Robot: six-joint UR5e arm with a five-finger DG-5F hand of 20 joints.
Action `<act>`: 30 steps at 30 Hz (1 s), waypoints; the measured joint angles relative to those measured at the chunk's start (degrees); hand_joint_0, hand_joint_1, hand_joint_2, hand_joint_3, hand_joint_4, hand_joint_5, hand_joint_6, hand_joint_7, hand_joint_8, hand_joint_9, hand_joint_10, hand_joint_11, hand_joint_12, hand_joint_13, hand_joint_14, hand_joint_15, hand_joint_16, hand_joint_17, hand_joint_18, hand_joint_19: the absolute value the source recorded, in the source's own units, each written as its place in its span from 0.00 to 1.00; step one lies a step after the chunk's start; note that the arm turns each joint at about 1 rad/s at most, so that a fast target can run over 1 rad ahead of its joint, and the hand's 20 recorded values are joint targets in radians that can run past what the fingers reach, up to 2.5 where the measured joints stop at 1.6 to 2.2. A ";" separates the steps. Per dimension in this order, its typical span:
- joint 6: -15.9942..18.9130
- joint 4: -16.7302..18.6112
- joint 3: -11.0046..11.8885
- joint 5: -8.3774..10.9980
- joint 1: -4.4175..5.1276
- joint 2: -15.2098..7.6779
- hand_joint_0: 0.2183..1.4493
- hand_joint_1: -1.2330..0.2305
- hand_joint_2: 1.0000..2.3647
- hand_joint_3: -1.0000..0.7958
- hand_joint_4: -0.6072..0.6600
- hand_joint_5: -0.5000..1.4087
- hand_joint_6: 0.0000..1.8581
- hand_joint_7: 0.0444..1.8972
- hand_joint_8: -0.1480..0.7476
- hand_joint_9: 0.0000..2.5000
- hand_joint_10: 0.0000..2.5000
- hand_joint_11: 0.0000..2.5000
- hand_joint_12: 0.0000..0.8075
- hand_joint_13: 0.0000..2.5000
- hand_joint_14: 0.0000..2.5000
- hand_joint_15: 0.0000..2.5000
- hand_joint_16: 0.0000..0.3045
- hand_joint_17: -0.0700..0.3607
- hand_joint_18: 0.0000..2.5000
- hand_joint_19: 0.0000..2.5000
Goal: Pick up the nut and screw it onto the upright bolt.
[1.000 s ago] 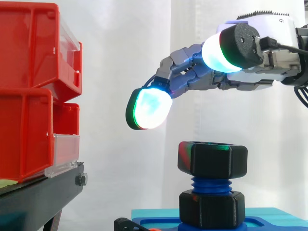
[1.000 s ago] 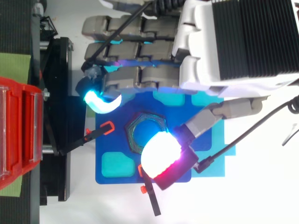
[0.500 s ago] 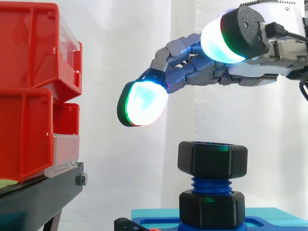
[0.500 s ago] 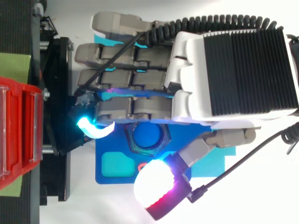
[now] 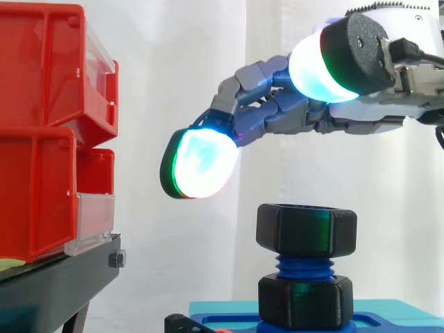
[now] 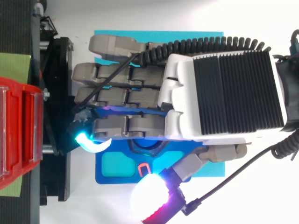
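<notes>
Red bins (image 5: 41, 132): stacked at left on a black stand (image 5: 55, 284).
Robot hand (image 6: 187, 93): open, fingers loosely extended and holding nothing. It hovers above the nut, clear of it.
Blue base (image 5: 395, 322): carries the bolt.
Nut (image 5: 306, 230): seated atop the upright bolt (image 5: 305, 266) — blue thread exposed beneath.

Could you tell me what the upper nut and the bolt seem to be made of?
The upper nut is probably matte black plastic; its faces reflect the glow only dimly. The bolt is probably blue plastic, uniformly coloured with thick rounded threads.
</notes>
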 measured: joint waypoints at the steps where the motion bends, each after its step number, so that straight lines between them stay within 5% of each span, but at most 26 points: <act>1: 0.03 -0.27 -0.01 0.06 0.02 -0.02 0.21 0.73 0.00 0.28 0.64 0.18 0.27 0.39 0.43 0.13 0.00 0.00 0.40 0.04 0.00 0.00 0.14 0.38 0.00 0.00; 30: 1.77 0.03 -2.34 0.12 -0.81 -0.01 0.23 0.70 0.00 0.28 0.69 0.21 0.27 0.55 0.48 0.21 0.00 0.00 0.33 0.12 0.00 0.00 0.09 0.31 0.00 0.00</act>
